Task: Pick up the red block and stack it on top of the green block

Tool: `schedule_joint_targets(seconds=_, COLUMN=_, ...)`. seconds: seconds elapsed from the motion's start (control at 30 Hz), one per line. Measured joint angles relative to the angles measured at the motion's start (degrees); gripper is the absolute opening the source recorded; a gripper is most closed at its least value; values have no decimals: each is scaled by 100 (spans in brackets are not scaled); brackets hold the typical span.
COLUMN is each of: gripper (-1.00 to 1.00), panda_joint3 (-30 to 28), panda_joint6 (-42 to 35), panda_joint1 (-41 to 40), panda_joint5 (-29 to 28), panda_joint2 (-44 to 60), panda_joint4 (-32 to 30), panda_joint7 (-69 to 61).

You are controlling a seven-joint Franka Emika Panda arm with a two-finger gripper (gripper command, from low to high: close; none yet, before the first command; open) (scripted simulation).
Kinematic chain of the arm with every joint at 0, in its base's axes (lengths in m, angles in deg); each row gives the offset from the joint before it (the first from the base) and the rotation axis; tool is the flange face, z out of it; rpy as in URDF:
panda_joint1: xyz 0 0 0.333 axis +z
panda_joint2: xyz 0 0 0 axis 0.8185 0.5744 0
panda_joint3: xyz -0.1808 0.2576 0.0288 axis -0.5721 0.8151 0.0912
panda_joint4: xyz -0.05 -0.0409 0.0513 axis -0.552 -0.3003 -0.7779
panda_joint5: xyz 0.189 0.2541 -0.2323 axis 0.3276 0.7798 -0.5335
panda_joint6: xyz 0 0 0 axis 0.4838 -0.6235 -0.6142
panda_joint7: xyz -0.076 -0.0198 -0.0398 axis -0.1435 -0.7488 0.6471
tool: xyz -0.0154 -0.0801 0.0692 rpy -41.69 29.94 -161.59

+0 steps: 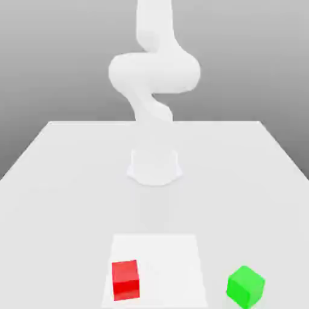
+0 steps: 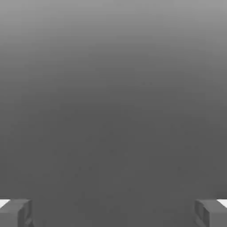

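One red block (image 1: 125, 280) to lift, upright at about eight o'clock on the white patch (image 1: 166, 265) in the exterior view. Fingers (image 2: 17, 213) spread wide, empty. Best to centre over the block, square to its side faces, then lower straight and close evenly. Green block (image 1: 245, 287) at roughly three o'clock from the red, beyond the patch on the worktop (image 1: 229, 193), turned cornerwise: likely to need a wrist turn before stacking. Arm base (image 1: 154, 168) near one o'clock, apparently clear of the carry.
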Motion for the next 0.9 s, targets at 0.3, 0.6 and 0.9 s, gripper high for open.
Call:
schedule_joint_targets(seconds=0.3, gripper=0, panda_joint3=-498, panda_joint6=772, panda_joint1=291, panda_joint5=343, panda_joint2=1911, panda_joint4=-440, panda_joint7=-820)
schedule_joint_targets(seconds=0.6, gripper=0, panda_joint3=-712, panda_joint6=1532, panda_joint1=311, panda_joint5=569, panda_joint2=3779, panda_joint4=-872, panda_joint7=-1544)
schedule_joint_targets(seconds=0.9, gripper=0, panda_joint3=-659, panda_joint6=2542, panda_joint1=117, panda_joint5=560, panda_joint2=5600, panda_joint4=-1098, panda_joint7=-1943)
